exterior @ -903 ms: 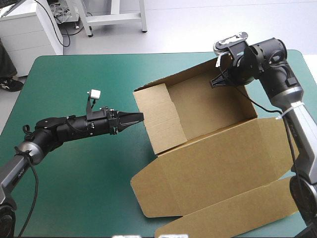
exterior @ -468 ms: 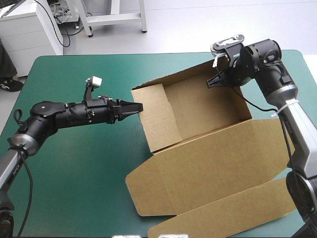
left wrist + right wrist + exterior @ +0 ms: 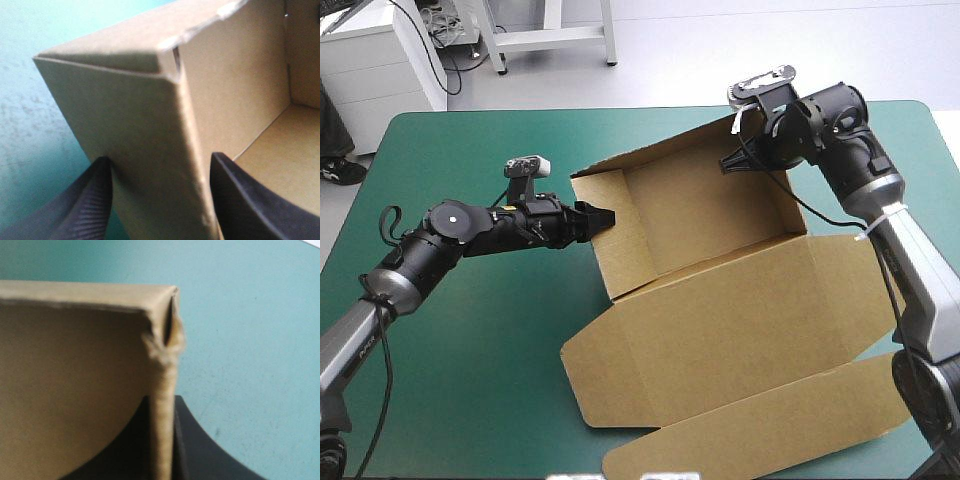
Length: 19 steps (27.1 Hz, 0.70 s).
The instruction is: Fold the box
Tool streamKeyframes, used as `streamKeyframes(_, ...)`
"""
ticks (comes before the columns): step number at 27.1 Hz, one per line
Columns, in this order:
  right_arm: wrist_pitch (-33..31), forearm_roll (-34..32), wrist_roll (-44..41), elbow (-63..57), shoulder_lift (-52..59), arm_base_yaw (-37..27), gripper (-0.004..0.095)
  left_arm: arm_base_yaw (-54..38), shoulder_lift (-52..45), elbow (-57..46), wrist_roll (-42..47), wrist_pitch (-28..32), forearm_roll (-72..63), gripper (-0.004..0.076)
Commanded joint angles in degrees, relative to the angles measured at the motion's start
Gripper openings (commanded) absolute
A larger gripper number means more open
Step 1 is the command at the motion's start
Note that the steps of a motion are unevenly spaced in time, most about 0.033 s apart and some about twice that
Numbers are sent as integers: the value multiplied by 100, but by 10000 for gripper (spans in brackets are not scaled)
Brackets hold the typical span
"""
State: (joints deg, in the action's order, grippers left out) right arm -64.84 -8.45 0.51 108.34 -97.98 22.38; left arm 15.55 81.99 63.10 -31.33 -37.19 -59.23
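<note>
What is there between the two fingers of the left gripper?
The left gripper straddles an upright wall of the box; the left wrist view shows it.

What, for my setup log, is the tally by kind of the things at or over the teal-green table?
Brown box, walls raised, lid flat: 1
Black grippers: 2, the left gripper astride the box's left wall and the right gripper on its far right corner
Total: 3
</note>
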Motion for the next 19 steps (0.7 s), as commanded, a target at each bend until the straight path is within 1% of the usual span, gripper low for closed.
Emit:
streamKeyframes(1,509,497,-156,156,286,305,-18,195,-187,487,933,172,802,368)
streamKeyframes(5,562,541,-407,156,286,463,-18,326,-183,903,2346,130,2540,295)
streamKeyframes(7,600,629,-509,156,286,484,-18,425,-183,1010,2849,101,3372,256)
streamKeyframes(9,655,786,-541,156,286,493,-18,489,-174,1051,3221,88,3888,207)
streamKeyframes(10,658,971,-551,156,275,493,-18,547,-174,1051,3353,98,4191,130)
streamKeyframes(13,658,1108,-613,156,187,509,-18,616,-135,1051,3353,131,4333,-7)
streamKeyframes(14,646,1205,-613,156,142,521,-18,632,-104,1079,3362,115,4384,-8)
streamKeyframes(15,565,1287,-613,156,9,533,-18,641,53,1240,3362,-99,4455,-8)
streamKeyframes(19,360,1237,-624,156,-321,632,-18,641,568,1764,3702,-800,4825,-8)
